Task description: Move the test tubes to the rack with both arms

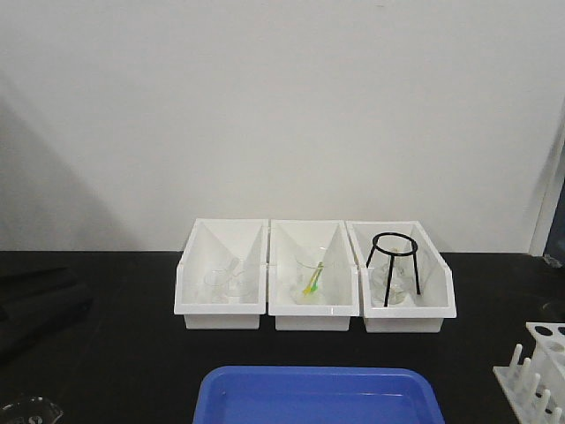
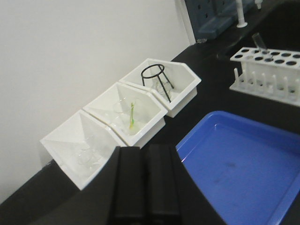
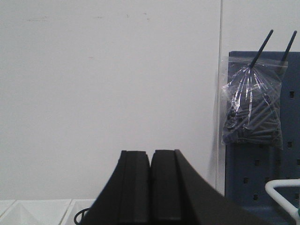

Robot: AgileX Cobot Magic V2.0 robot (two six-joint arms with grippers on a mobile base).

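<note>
You have both grippers, left (image 2: 146, 183) and right (image 3: 150, 187), pressed together on nothing; one tube (image 2: 259, 42) stands in the rack (image 2: 267, 70), far right.

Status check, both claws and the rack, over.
Left claw shut, empty. Right claw shut, empty, facing the wall. Rack holds one tube. Blue tray between left claw and rack.

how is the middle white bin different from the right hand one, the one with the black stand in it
The middle bin holds a clear glass vessel with a yellow-green stick leaning in it; the right bin holds a black wire tripod stand over some glassware. The stand rises above the right bin's rim; the middle bin's contents stay below. Both are white, open-fronted and side by side.
</note>
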